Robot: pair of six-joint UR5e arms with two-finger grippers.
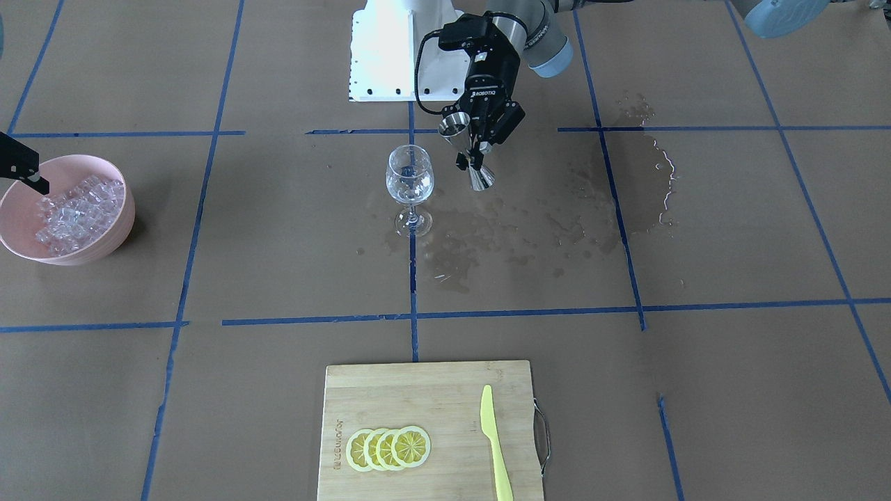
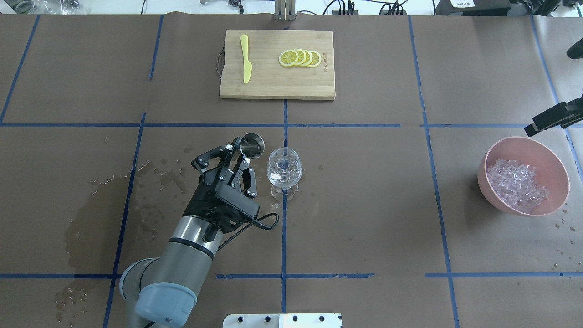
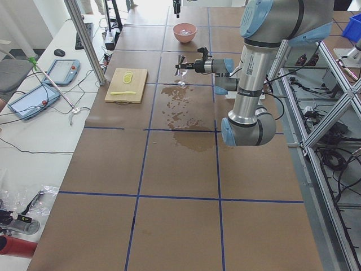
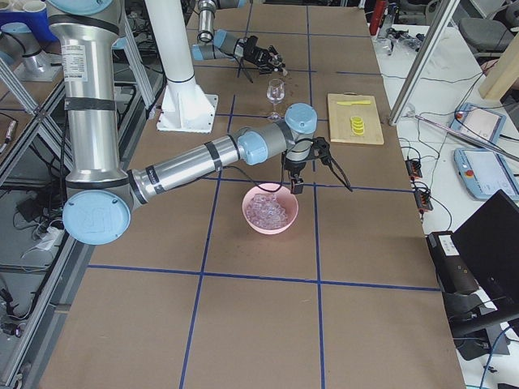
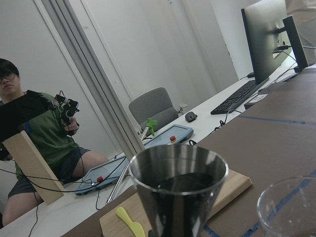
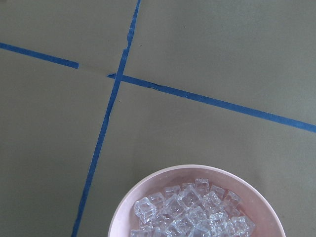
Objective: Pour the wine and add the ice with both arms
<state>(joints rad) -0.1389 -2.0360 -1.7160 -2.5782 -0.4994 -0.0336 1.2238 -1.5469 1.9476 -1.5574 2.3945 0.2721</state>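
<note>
- Work surface: a table (image 2: 364, 205) covered in brown paper, marked with a blue tape grid (image 2: 284, 255). Wet patches (image 2: 91, 214) lie left of centre.
- Left gripper (image 1: 477, 147): fingers clamped on the waist of a steel jigger (image 2: 252, 145), held clear of the table.
- Key relation: the wine glass (image 2: 284, 171) stands just right of the jigger, not touching it. The jigger's long axis is tilted, with the upper mouth leaning toward the glass. The left arm is by far the nearer one.
- Wine: a level surface shows inside the jigger's upper cup; probably the wine.
- Right gripper (image 4: 322, 185): fingers spread apart, empty, above the far rim of the pink bowl (image 1: 104, 243) at far right.
- Ice (image 2: 517, 184): heaped in that bowl.
- Counts: one glass, one jigger, one bowl, one cutting board (image 2: 273, 86), four lemon slices (image 2: 300, 58), one yellow knife (image 2: 246, 66). The cubes are too many to count.
</note>
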